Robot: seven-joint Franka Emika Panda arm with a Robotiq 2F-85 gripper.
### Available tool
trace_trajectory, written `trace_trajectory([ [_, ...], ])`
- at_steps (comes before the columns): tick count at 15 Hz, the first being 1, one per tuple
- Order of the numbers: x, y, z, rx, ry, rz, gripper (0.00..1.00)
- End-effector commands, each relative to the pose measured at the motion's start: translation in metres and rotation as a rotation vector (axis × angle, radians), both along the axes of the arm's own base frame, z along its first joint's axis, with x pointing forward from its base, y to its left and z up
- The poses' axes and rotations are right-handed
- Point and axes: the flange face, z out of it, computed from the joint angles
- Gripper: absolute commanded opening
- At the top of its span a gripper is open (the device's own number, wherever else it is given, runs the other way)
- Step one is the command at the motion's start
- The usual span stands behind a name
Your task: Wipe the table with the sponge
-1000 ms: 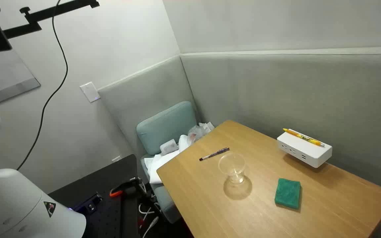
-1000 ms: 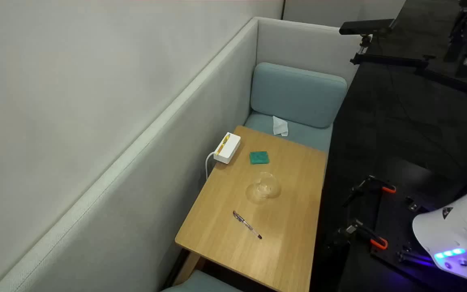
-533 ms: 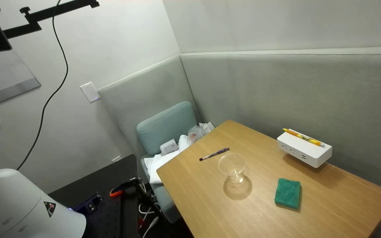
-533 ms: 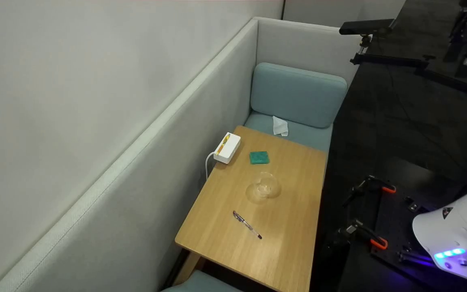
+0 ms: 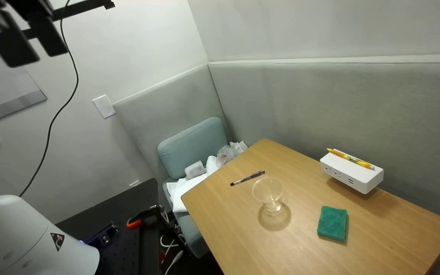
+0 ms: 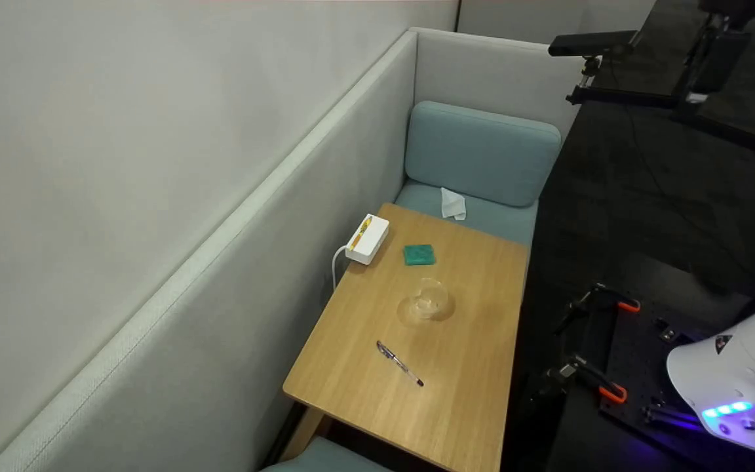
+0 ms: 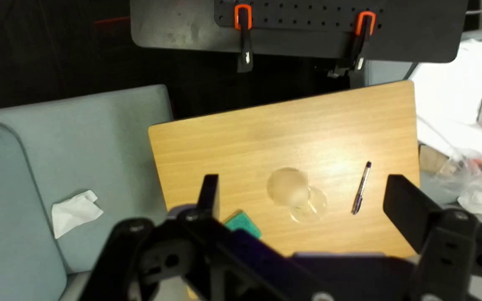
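Note:
The sponge, a flat square teal-green pad, lies flat on the light wooden table in both exterior views: sponge (image 5: 332, 223), table (image 5: 296, 254); sponge (image 6: 419, 255), table (image 6: 463, 413). In the wrist view the sponge (image 7: 243, 225) is partly hidden behind my left-hand finger, with the table (image 7: 232, 142) below. My gripper (image 7: 303, 184) is open with its fingers wide apart and nothing between them. It hangs high above and apart from the table and sponge. It shows at the top left of an exterior view (image 5: 41, 55) and as a dark shape at the top right in an exterior view (image 6: 708, 82).
A clear cup (image 5: 269, 193) stands on the table near the sponge. A pen (image 5: 247, 178) lies beyond the cup. A white box (image 5: 351, 175) with a yellow pen on top sits at the table's wall-side edge. A padded partition (image 5: 357, 107) rises behind it.
My gripper has moved further into both exterior views, and both of its fingers now show in an exterior view. The sponge, cup and pen have not moved.

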Motion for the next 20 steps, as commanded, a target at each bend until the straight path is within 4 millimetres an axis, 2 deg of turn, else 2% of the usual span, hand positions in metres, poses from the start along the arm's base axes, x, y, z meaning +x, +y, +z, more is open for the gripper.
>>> trace_trajectory([
  [1,0.041,-0.007,-0.025,-0.024,-0.039,-0.063,1.0],
  [4,0.079,-0.012,-0.053,-0.037,-0.07,-0.081,1.0],
  [8,0.126,-0.015,-0.101,-0.052,-0.099,-0.091,1.0],
  [12,0.162,-0.018,-0.147,-0.045,-0.111,-0.116,1.0],
  [17,0.193,-0.02,-0.194,-0.018,-0.094,-0.151,1.0],
  [18,0.178,-0.018,-0.185,-0.023,-0.09,-0.131,1.0],
  [20,0.181,-0.018,-0.195,-0.025,-0.072,-0.131,1.0],
])
